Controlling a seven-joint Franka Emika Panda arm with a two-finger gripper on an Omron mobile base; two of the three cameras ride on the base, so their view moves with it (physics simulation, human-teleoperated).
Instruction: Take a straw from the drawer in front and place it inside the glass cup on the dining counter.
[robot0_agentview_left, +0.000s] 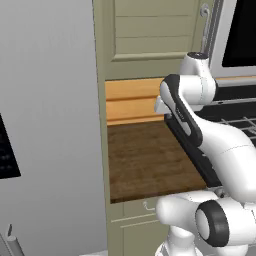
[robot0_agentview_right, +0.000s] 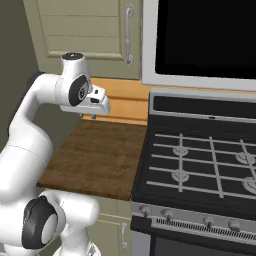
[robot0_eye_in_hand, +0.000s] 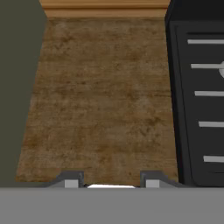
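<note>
While the arm (robot0_agentview_right: 35, 125) hangs over the wood surface (robot0_agentview_left: 147, 160), its end effector (robot0_eye_in_hand: 108, 181) points down at bare wood, tips apart with nothing between them. Left of the surface stands a grey fridge (robot0_agentview_left: 50, 125); a green cabinet (robot0_agentview_right: 82, 30) sits above. A drawer (robot0_agentview_left: 135, 210) with a small silver handle sits shut under the surface. On the right is a black stove (robot0_agentview_right: 200, 165).

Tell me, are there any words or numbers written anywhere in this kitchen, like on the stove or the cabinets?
No readable text anywhere.
Stove: knobs along its front edge, no visible markings.
Black panel on the grey appliance: faint specks, too small and blurred to read.
Cabinet door and wooden countertop: plain, no labels.
</note>
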